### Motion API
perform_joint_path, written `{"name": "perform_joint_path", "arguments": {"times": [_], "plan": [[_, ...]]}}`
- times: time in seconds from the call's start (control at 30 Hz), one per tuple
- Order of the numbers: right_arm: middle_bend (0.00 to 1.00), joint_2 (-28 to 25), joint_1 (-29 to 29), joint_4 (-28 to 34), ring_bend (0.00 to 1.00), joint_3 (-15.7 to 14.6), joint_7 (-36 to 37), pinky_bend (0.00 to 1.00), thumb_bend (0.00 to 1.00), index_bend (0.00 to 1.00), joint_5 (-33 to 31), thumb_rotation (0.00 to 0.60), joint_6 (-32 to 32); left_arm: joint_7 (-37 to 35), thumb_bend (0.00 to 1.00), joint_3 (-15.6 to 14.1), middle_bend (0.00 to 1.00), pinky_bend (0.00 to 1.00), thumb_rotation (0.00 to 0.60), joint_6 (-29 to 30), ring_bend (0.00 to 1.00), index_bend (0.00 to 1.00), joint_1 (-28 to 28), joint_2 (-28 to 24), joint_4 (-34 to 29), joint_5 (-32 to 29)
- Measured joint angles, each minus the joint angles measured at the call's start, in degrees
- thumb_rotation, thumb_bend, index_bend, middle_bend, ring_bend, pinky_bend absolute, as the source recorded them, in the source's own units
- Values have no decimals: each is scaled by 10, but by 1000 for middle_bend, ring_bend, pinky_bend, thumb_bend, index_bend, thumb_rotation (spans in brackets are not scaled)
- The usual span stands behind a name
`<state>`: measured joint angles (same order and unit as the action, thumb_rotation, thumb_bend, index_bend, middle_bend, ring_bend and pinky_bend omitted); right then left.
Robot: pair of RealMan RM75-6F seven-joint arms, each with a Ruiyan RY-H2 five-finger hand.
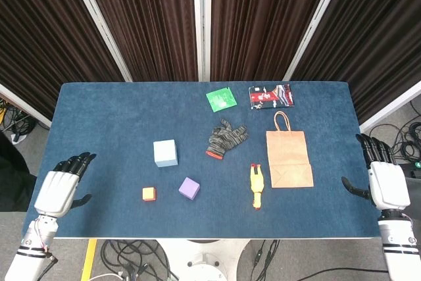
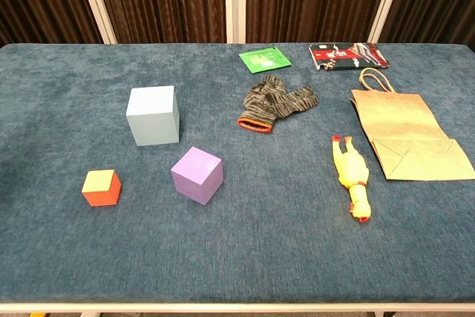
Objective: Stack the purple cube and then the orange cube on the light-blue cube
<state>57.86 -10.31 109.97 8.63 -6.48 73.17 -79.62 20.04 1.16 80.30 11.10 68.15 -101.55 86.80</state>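
Observation:
The light-blue cube (image 1: 165,153) (image 2: 153,115) stands on the blue table left of centre. In front of it and a little to its right sits the purple cube (image 1: 189,188) (image 2: 197,174). The small orange cube (image 1: 149,193) (image 2: 101,187) lies to the purple cube's left, apart from it. My left hand (image 1: 60,188) hovers above the table's left edge, fingers spread, holding nothing. At the right edge my right hand (image 1: 381,177) is likewise open and empty. Neither hand shows in the chest view.
A knitted glove (image 1: 225,138) lies right of the cubes. A yellow rubber chicken (image 1: 256,186) and a flat brown paper bag (image 1: 288,154) are further right. A green packet (image 1: 221,99) and a red-black packet (image 1: 270,96) sit near the far edge.

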Motion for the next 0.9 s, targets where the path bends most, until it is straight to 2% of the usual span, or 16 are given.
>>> {"name": "perform_joint_path", "arguments": {"times": [0.33, 0.57, 0.9], "plan": [[57, 1, 0, 1, 0, 1, -3, 0, 151, 21, 1, 600, -1, -9, 113, -4, 259, 323, 600, -4, 224, 196, 0, 3, 3, 2], [57, -1, 1, 2, 0, 2, 1, 0, 152, 21, -1, 600, 0, -13, 113, -6, 266, 332, 600, -30, 225, 197, 14, 6, -24, 7], [58, -11, 1, 0, 0, 7, 25, 0, 153, 20, -8, 600, 7, 51, 113, -21, 266, 334, 600, -85, 224, 198, 49, 25, -72, 41]]}}
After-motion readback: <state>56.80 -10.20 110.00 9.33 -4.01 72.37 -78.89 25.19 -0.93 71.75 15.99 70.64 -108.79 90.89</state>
